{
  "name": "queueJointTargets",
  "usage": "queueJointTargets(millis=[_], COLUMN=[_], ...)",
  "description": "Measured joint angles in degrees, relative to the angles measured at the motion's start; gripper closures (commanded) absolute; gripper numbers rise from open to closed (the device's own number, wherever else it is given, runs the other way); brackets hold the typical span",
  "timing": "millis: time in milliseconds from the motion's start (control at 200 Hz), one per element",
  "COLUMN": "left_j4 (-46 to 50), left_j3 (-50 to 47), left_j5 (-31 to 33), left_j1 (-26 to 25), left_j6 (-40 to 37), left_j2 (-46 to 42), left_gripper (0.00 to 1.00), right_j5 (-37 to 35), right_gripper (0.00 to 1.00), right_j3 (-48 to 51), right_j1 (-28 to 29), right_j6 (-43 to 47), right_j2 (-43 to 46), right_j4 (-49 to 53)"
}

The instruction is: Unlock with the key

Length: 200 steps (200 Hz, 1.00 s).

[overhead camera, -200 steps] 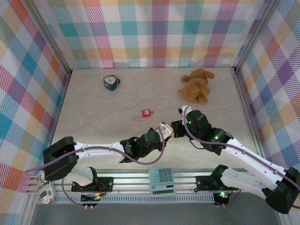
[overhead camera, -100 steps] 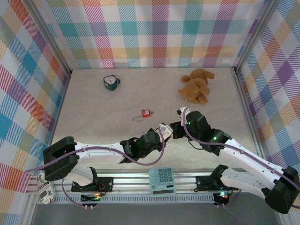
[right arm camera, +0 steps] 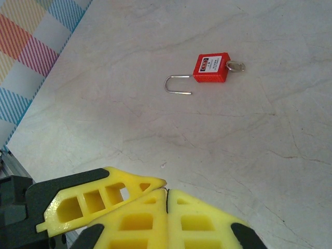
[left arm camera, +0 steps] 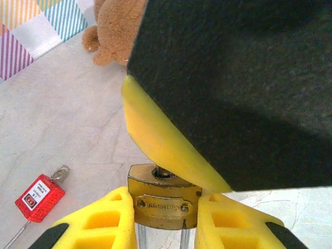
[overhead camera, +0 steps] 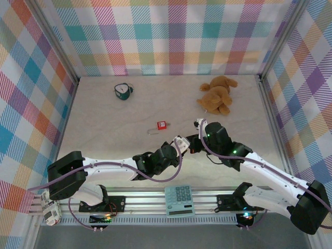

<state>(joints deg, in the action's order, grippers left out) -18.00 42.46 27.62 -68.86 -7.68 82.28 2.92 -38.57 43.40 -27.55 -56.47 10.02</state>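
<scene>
Near the middle of the table (overhead camera: pixel 104 119), the left gripper (left arm camera: pixel 164 208) pinches the small brass padlock (left arm camera: pixel 162 188) by its body, with the two shackle legs running down between the yellow fingers. The right gripper (right arm camera: pixel 167 201), its fingers pressed together, bears on the lock's upper end. The key (right arm camera: pixel 167 192) is a thin dark sliver at the seam of those closed fingertips; the red padlock (right arm camera: pixel 211 68) lies just beyond to the left, its shackle drawn out, and a teddy bear (overhead camera: pixel 218 95) sits far right.
</scene>
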Motion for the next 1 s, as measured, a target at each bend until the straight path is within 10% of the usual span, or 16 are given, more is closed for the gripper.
queueJointTargets(millis=[425,1000], left_j4=[0.46,0.55], left_j3=[0.00,-0.83], left_j5=[-3.02,-4.02], left_j1=[-0.20,-0.20], left_j6=[0.39,1.90], left_j2=[-1.05,-1.88], left_gripper=[0.80,0.81], right_j5=[0.50,-1.64], right_gripper=[0.75,0.74], right_j3=[-0.98,-5.66], right_j1=[0.00,-2.64], right_j6=[-0.28,-0.72], right_j2=[2.40,4.44], right_j4=[4.83,9.81])
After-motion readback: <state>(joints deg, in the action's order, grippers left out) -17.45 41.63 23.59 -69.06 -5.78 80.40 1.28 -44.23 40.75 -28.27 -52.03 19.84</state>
